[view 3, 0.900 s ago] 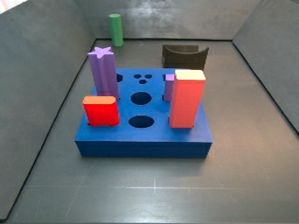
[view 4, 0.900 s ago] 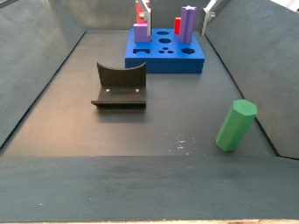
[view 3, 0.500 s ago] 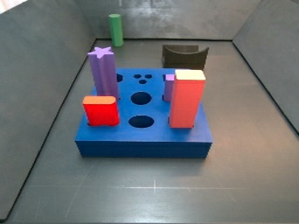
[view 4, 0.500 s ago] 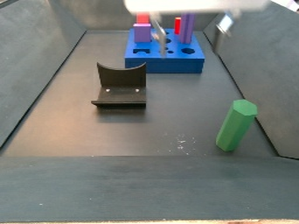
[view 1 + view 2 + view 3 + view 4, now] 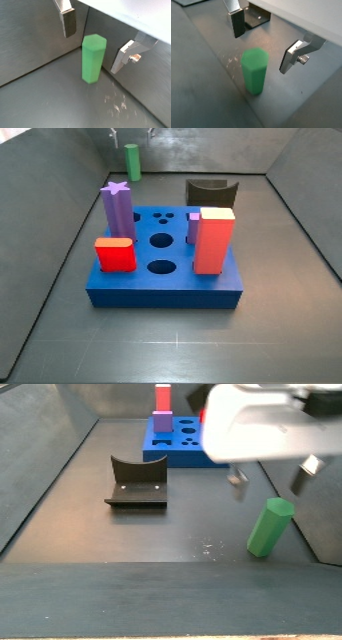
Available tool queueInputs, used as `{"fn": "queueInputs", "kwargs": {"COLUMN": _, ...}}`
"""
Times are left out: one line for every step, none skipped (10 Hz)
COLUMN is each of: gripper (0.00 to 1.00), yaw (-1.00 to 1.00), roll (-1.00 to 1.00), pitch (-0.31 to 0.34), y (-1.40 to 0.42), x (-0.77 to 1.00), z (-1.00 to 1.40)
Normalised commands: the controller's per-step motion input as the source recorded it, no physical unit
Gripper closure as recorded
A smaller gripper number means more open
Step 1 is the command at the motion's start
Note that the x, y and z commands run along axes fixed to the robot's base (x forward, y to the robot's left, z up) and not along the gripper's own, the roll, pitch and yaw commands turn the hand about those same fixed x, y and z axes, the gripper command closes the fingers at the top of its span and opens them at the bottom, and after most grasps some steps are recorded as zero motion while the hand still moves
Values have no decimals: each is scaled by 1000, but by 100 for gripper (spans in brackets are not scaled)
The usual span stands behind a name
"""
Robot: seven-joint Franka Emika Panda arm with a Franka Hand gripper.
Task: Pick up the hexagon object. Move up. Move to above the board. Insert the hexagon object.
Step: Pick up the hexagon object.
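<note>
Hovering over the hexagon object [image 5: 93,59], my gripper [image 5: 98,40] hangs just above it with the fingers spread wide, nothing between them but air and the green post's top. In both wrist views the post stands upright on the dark floor close to a grey wall; one silver finger [image 5: 236,20] sits to one side of it, the other [image 5: 295,56] to the opposite side, both clear of the green surface.

In a side view the hexagon object [image 5: 269,527] is at the right edge of the frame, near the wall, and my gripper [image 5: 271,477] is right over it, the white body filling the upper right. In a side view from the far end, the same post [image 5: 131,161] shows small at the upper left, well apart from the board [image 5: 168,286], which holds the purple star post [image 5: 116,209], a red block [image 5: 214,241] and a low red piece [image 5: 115,254].

By my reading the pick-up is not yet done. To do it well I'd come straight down, keep the post centred between my pads, and turn so they meet two opposite flat faces, not the edges. The wall is close on one side, so I'd watch that finger's clearance. Grip low enough that the slim post won't tip or swing.
</note>
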Motion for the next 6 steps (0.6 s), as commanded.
{"fn": "queueInputs", "kwargs": {"gripper": 0, "yaw": 483, "roll": 0, "pitch": 0, "y": 283, "x": 0, "z": -183}}
{"fn": "queueInputs", "kwargs": {"gripper": 0, "yaw": 637, "roll": 13, "pitch": 3, "y": 240, "x": 77, "z": -194}}
{"fn": "queueInputs", "kwargs": {"gripper": 0, "yaw": 766, "roll": 46, "pitch": 0, "y": 234, "x": 0, "z": -326}}
{"fn": "queueInputs", "kwargs": {"gripper": 0, "yaw": 937, "roll": 99, "pitch": 0, "y": 86, "x": 0, "z": -446}}
{"fn": "queueInputs", "kwargs": {"gripper": 0, "yaw": 946, "roll": 71, "pitch": 0, "y": 0, "x": 0, "z": -383}}
{"fn": "queueInputs", "kwargs": {"gripper": 0, "yaw": 909, "roll": 16, "pitch": 0, "y": -17, "x": 0, "z": -191}}
